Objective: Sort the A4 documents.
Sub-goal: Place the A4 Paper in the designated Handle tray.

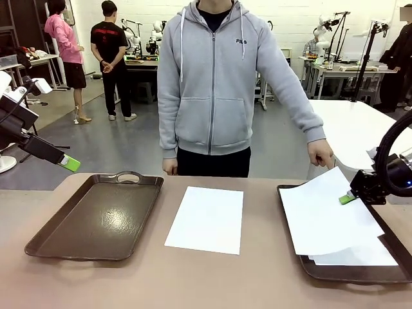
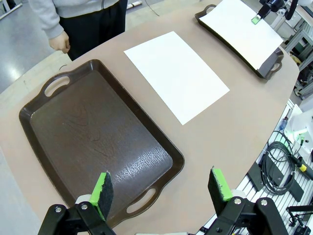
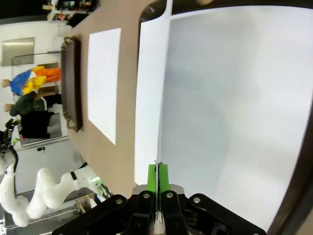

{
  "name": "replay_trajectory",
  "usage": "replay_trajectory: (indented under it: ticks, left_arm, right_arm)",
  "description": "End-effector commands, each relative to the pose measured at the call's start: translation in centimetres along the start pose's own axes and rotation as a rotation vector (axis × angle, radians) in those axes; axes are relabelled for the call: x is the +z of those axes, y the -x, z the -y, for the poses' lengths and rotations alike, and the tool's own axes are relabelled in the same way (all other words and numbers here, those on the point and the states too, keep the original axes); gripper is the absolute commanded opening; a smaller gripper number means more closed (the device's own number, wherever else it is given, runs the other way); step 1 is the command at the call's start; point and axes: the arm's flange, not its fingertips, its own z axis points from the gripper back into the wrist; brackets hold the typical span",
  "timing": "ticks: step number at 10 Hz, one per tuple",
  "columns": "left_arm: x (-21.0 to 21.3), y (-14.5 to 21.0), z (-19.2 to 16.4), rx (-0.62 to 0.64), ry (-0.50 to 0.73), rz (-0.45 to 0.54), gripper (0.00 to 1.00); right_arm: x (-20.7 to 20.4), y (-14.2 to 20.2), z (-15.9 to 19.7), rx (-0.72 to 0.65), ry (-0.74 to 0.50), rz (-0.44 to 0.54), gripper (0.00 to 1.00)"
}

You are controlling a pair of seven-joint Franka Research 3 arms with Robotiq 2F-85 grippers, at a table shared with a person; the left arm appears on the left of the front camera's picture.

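1. Watching my right claw (image 1: 348,198), I see it clamped together on the right-hand edge of the top A4 sheet (image 1: 325,215), which it holds tilted above the right tray (image 1: 322,273).
2. My left claw (image 2: 161,182) hangs wide apart, gripping nothing, near the left tray (image 2: 98,137).
3. A second sheet (image 1: 207,219) lies flat on the desk (image 1: 225,277) between the trays. A third sheet (image 1: 360,256) rests in the right tray.
4. The person's grey hoodie (image 1: 212,96) reads "FILA".
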Motion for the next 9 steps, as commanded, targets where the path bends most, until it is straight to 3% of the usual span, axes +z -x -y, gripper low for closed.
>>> replay_trajectory:
  ticks: [1, 9]
  left_arm:
    - [-0.01, 0.03, -0.05, 0.001, 0.007, 0.004, 1.00]
    - [-0.01, 0.03, -0.05, 0.001, 0.007, 0.004, 1.00]
  right_arm:
    - [0.46, 1.21, 0.16, -0.014, 0.077, -0.011, 0.01]
    - [0.27, 0.39, 0.33, 0.000, 0.179, -0.024, 0.01]
